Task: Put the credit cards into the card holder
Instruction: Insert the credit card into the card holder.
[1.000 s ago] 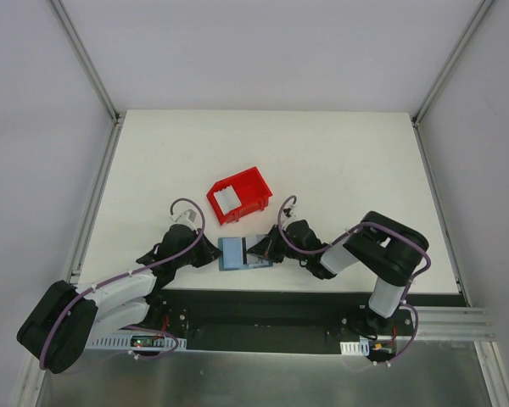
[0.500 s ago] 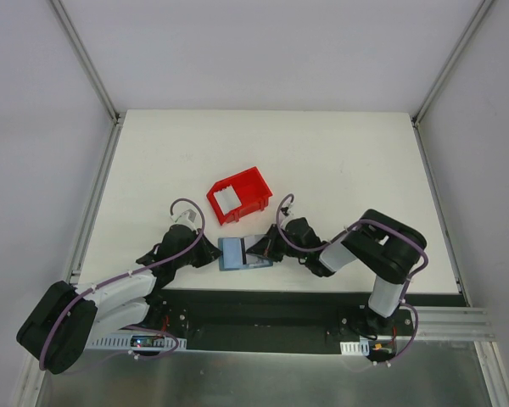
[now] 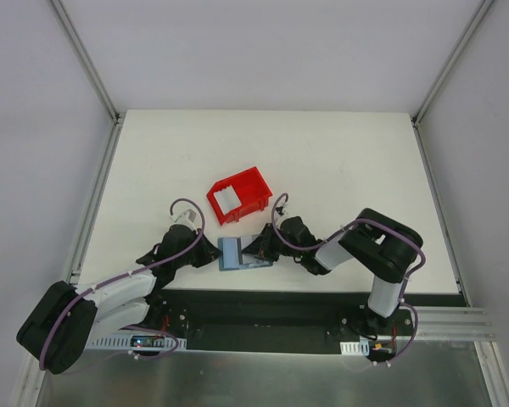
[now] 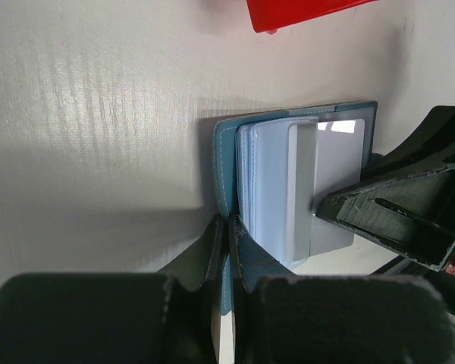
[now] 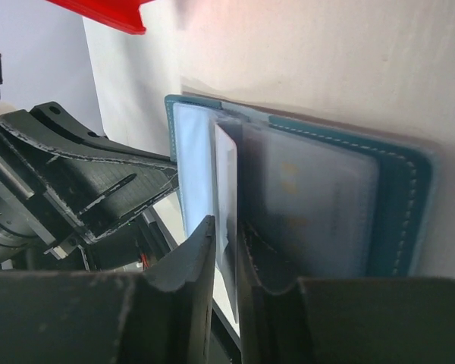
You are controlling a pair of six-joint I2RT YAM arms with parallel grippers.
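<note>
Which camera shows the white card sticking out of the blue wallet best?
The left wrist view. It shows the card with its flat white face, partly tucked into the wallet. The right wrist view gives only its thin edge, between the fingers of the right gripper. In the top view it is tiny and hard to pick out.

The card holder (image 4: 221,163) is teal outside and lighter blue inside. The credit card (image 4: 335,155) is white, the bin (image 3: 238,196) red, the tabletop (image 3: 339,161) white.

White-and-black arms (image 3: 123,288) carry looping purple cables (image 3: 187,208) and dark pincers (image 4: 229,227).
</note>
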